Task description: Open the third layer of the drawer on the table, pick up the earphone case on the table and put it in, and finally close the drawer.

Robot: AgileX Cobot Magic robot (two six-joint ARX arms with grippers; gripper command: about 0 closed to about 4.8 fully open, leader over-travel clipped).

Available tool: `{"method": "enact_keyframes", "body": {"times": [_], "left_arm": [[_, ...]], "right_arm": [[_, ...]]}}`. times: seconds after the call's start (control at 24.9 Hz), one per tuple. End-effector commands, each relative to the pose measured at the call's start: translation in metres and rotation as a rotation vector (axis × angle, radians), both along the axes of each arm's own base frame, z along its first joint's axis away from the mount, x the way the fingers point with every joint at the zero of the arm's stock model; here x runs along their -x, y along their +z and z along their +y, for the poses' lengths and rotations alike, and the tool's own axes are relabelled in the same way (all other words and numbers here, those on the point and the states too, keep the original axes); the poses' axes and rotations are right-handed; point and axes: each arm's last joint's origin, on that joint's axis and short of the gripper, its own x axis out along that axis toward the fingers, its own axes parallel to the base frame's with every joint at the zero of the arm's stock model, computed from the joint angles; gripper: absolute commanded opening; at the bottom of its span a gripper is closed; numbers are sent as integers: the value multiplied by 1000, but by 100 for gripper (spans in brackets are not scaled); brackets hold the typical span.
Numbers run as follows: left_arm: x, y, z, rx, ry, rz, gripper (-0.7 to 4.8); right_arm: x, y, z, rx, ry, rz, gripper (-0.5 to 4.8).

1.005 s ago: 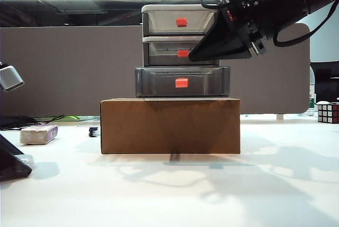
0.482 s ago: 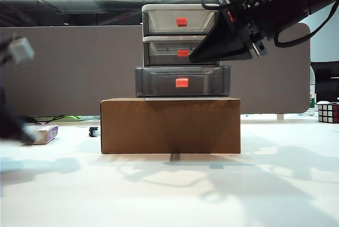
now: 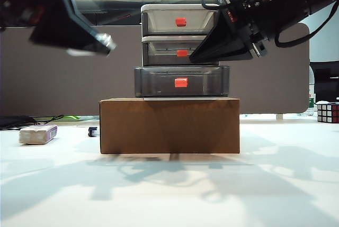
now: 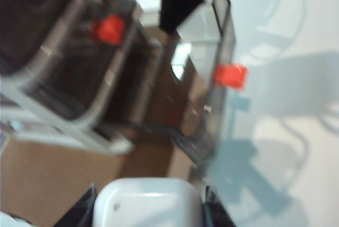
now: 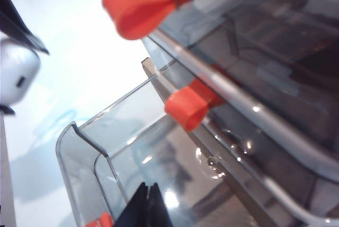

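One third layer (image 3: pixel 181 81) pulled open, left end effector (image 4: pixel 150 206) gripping earphone case (image 4: pixel 148 201), right end effector (image 5: pixel 148 206) closed

The left claw (image 4: pixel 148 211) grips the white earphone case (image 4: pixel 148 206) beside the pulled-out third layer (image 4: pixel 212 79) of the drawer (image 4: pixel 69 73), white surface (image 4: pixel 286 147) beyond.

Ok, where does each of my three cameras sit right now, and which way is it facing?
Exterior view: low at the table edge, facing the drawer front on its cardboard box; both arms raised either side.
Left wrist view: on the left gripper, looking down at the pulled-out third layer; fingers grip the earphone case.
Right wrist view: on the right gripper, shut, above the same open tray.
Shared: all show the red-orange handles; both wrist views show the case.
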Motion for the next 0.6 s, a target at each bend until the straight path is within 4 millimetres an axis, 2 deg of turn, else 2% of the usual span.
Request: {"method": "enact_keyframes", "body": {"times": [0.04, 0.32, 0.6], "left_arm": [[-3, 15, -16, 20, -8, -59, 187], [-17, 25, -47, 77, -60, -58, 187], [-37, 18, -82, 61, -127, -16, 187]], "right_arm": [[0, 4, 0, -7, 5, -24, -5], [3, 12, -3, -16, -3, -50, -5], [7, 20, -9, -25, -16, -71, -5]]}}
